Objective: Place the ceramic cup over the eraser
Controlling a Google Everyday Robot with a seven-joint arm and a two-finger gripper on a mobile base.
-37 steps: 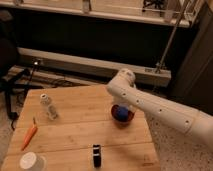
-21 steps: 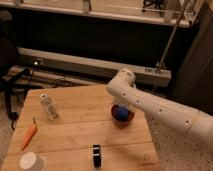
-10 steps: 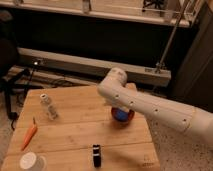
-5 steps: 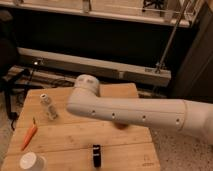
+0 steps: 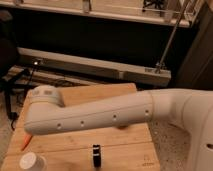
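The ceramic cup (image 5: 32,162), small, white and round, stands at the table's near left corner. The eraser (image 5: 95,154), a black block with a pale band, lies near the front edge at the middle, well over a hand's width right of the cup. My white arm (image 5: 115,117) stretches across the table from the right, and its rounded end (image 5: 42,102) hangs above and behind the cup. The gripper is hidden behind the arm and does not show.
The wooden table (image 5: 130,150) has bare boards at the front right. An orange carrot (image 5: 26,141) peeks out under the arm at the left edge. A dark shelf and a slanted metal pole (image 5: 170,40) stand behind.
The arm has swung left across the table, from over the red bowl to the left side. It now covers the bottle and the bowl.
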